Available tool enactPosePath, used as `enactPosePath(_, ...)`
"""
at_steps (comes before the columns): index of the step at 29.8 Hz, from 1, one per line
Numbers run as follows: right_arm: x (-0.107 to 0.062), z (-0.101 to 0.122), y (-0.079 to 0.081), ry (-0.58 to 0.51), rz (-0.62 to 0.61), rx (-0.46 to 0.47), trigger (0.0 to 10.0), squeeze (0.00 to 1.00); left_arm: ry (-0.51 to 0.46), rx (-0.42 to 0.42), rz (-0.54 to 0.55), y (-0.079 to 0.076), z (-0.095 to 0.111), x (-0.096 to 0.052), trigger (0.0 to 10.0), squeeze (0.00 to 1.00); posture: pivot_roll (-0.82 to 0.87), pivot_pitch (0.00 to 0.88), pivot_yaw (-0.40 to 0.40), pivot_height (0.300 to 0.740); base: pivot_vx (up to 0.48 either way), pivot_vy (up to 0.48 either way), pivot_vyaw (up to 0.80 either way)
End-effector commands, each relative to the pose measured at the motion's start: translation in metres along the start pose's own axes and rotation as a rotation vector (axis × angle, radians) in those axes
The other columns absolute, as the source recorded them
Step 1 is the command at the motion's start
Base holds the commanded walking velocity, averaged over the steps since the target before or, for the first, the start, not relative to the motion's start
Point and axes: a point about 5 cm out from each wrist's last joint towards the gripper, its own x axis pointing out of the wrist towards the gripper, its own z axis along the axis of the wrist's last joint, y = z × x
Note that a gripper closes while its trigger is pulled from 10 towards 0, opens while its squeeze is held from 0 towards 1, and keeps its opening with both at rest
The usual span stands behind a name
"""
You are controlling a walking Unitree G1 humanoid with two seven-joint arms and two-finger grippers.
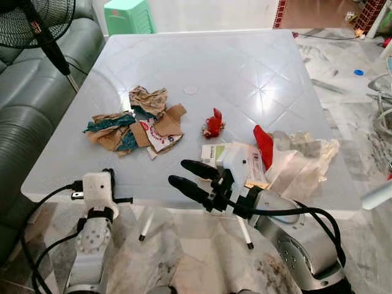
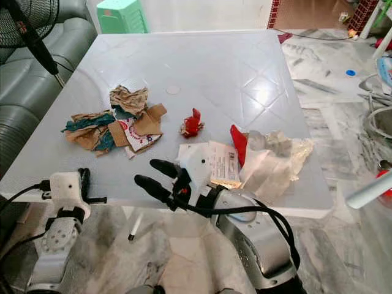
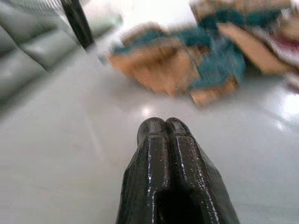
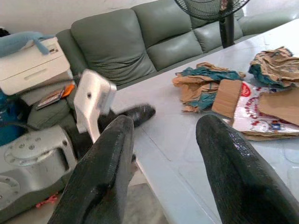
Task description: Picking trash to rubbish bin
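Observation:
On the pale table point(image 1: 245, 67), a pile of torn brown cardboard and teal paper point(image 1: 136, 125) lies left of the middle. A small red crumpled wrapper point(image 1: 213, 125) sits to its right. A white printed box point(image 1: 236, 160) and a clear plastic bag with a red scrap point(image 1: 300, 158) lie near the front right. My left gripper point(image 1: 109, 174) moves low at the front left edge, fingers point(image 3: 161, 140) pressed shut and empty, pointing toward the cardboard pile point(image 3: 196, 60). My right gripper point(image 1: 177, 173) hovers at the front edge just before the white box, open and empty, pointing left.
A grey-green sofa point(image 1: 30, 92) runs along the table's left side, with a black standing fan point(image 1: 37, 24) beside it. A green plastic stool point(image 1: 128, 16) stands behind the table. Marble floor with cables point(image 1: 380, 104) lies to the right.

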Motion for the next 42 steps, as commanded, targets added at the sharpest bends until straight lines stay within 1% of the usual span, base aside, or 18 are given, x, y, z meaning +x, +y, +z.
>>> enactPosePath(1,0.003,0.002,0.002,-0.015,0.021,0.001,10.0,0.00,-0.080,0.010,0.022,0.005,0.018,0.008,10.0,0.48,0.02,0.084,0.028,0.740,0.000,0.000,0.00)
enactPosePath(2,0.003,0.002,0.001,-0.014,0.022,-0.004,10.0,0.00,-0.106,-0.019,0.032,0.007,0.029,0.015,10.0,1.00,0.02,0.082,0.028,0.740,0.000,0.000,0.00)
enactPosePath(3,0.003,0.002,0.001,-0.014,0.022,-0.009,10.0,0.00,-0.126,-0.038,0.033,0.008,0.037,0.020,10.0,1.00,0.01,0.081,0.029,0.740,0.000,0.000,0.00)
enactPosePath(5,0.003,0.003,0.001,-0.014,0.019,-0.012,10.0,0.00,-0.139,-0.045,0.033,0.009,0.040,0.023,10.0,1.00,0.01,0.081,0.029,0.740,0.000,0.000,0.00)
enactPosePath(6,0.003,0.003,0.000,-0.016,0.013,-0.018,10.0,0.00,-0.161,-0.048,0.037,0.010,0.047,0.027,10.0,1.00,0.01,0.079,0.030,0.740,0.000,0.000,0.00)
enactPosePath(7,0.002,0.003,-0.001,-0.019,0.003,-0.022,10.0,0.00,-0.212,-0.051,0.034,0.009,0.058,0.031,10.0,1.00,0.01,0.079,0.030,0.740,0.000,0.000,0.00)
enactPosePath(10,0.002,0.004,-0.002,-0.025,-0.013,-0.027,10.0,0.00,-0.255,-0.038,0.035,0.007,0.069,0.034,10.0,1.00,0.01,0.078,0.036,0.740,0.000,0.000,0.00)
enactPosePath(12,0.003,0.005,-0.003,-0.031,-0.024,-0.029,10.0,0.00,-0.266,-0.054,0.036,0.005,0.073,0.035,10.0,1.00,0.01,0.079,0.037,0.740,0.000,0.000,0.00)
enactPosePath(18,0.005,0.007,-0.005,-0.047,-0.046,-0.028,10.0,0.00,-0.262,-0.073,0.051,0.003,0.076,0.037,10.0,1.00,0.01,0.077,0.034,0.740,0.000,0.000,0.00)
enactPosePath(19,0.005,0.008,-0.007,-0.053,-0.059,-0.031,10.0,0.00,-0.264,-0.072,0.079,0.005,0.078,0.038,10.0,1.00,0.01,0.075,0.032,0.740,0.000,0.000,0.00)
enactPosePath(21,0.005,0.009,-0.010,-0.059,-0.083,-0.042,10.0,0.00,-0.269,-0.074,0.100,0.007,0.081,0.039,10.0,1.00,0.01,0.073,0.030,0.740,0.000,0.000,0.00)
enactPosePath(24,0.005,0.010,-0.014,-0.065,-0.114,-0.053,10.0,0.00,-0.271,-0.100,0.101,0.006,0.084,0.039,10.0,1.00,0.01,0.072,0.029,0.740,0.000,0.000,0.00)
enactPosePath(26,0.006,0.011,-0.017,-0.071,-0.136,-0.059,10.0,0.00,-0.282,-0.096,0.101,0.006,0.088,0.039,10.0,1.00,0.01,0.070,0.027,0.740,0.000,0.000,0.00)
enactPosePath(28,0.007,0.014,-0.025,-0.090,-0.201,-0.073,10.0,0.00,-0.295,-0.096,0.101,0.006,0.092,0.038,10.0,1.00,0.02,0.065,0.028,0.740,0.000,0.000,0.00)
enactPosePath(29,0.007,0.014,-0.027,-0.094,-0.215,-0.076,10.0,0.00,-0.299,-0.100,0.097,0.006,0.092,0.039,10.0,1.00,0.02,0.063,0.028,0.740,0.000,0.000,0.00)
enactPosePath(35,0.008,0.015,-0.030,-0.102,-0.238,-0.083,10.0,0.00,-0.302,-0.096,0.107,0.007,0.094,0.039,10.0,1.00,0.02,0.059,0.030,0.740,0.000,0.000,0.00)
enactPosePath(41,0.007,0.022,-0.041,-0.144,-0.338,-0.141,10.0,0.00,-0.328,-0.106,0.104,0.008,0.106,0.041,10.0,1.00,0.02,0.049,0.031,0.740,0.000,0.000,0.00)
enactPosePath(42,0.007,0.024,-0.043,-0.154,-0.353,-0.152,10.0,0.00,-0.340,-0.103,0.099,0.008,0.111,0.041,10.0,0.96,0.02,0.047,0.031,0.740,0.000,0.000,0.00)
